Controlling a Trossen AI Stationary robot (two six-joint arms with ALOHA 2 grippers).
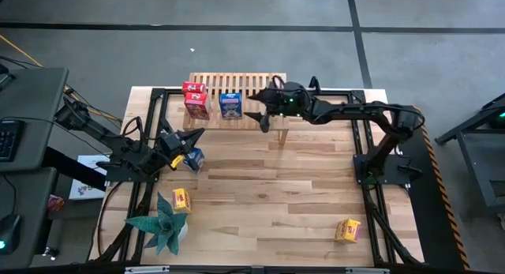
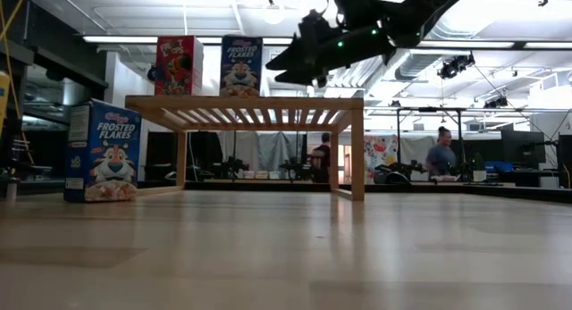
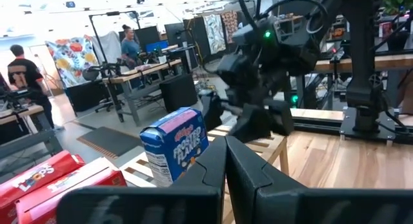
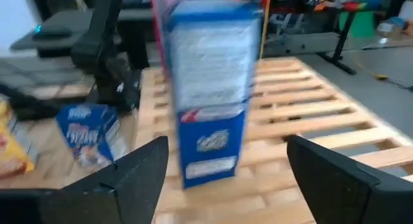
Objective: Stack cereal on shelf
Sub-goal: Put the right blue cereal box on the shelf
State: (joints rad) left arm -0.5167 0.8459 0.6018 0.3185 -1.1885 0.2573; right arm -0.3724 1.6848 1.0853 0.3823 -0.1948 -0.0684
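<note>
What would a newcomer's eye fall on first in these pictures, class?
Probably the right gripper, open above the shelf, beside a blue cereal box standing upright there with two red boxes. Next, the left gripper, shut, by another blue box on the table.

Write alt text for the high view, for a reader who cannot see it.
Seen from overhead, the right gripper hangs open beside a blue cereal box standing on the slatted wooden shelf, where two red boxes also stand. The left gripper is shut near a blue box on the table; two yellow boxes and a teal plant sit nearer.
</note>
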